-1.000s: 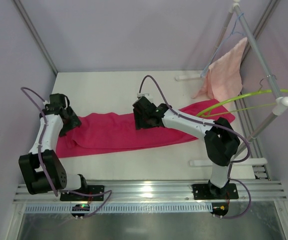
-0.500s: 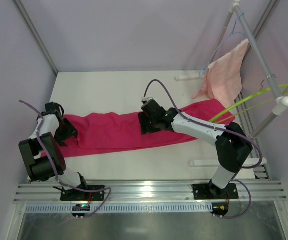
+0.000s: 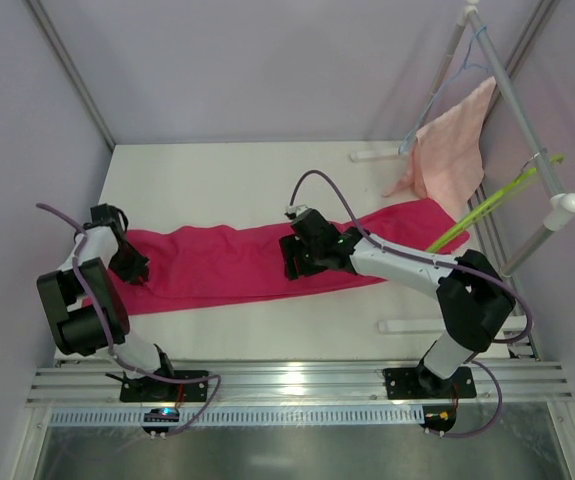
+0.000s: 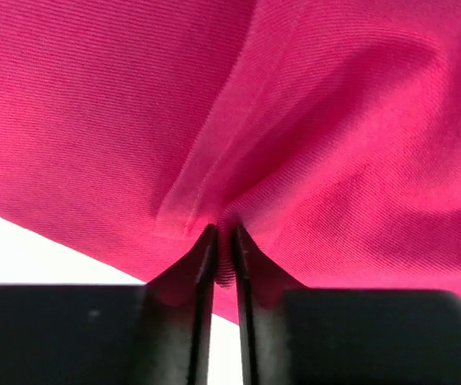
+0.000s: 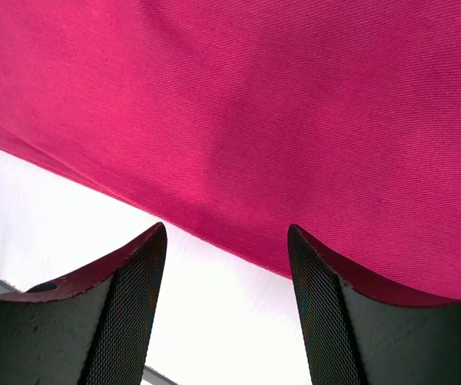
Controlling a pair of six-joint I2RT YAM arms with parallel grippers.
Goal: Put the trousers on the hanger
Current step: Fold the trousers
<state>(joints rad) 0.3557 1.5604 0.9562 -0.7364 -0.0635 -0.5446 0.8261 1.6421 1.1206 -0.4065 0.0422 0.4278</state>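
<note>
Robot test cell, most likely in a lab

A left arm [image 3: 82, 300] and a right arm [image 3: 407, 265] are bolted to a slotted aluminium rail [image 3: 297, 380] at the near edge of a bare white table [image 3: 227, 180]. Plain lavender panels [image 3: 267, 70] on metal frame posts [image 3: 67, 70] box it in. The trousers [image 3: 217, 265] spread flat and a clothes rack [image 3: 512, 100] at the right read as staged props. Nothing beyond the panels shows.

White left arm [image 3: 77, 310], white right arm [image 3: 397, 262], black joints, purple cables [image 3: 317, 173], mesh-textured right gripper [image 5: 226, 230]
</note>
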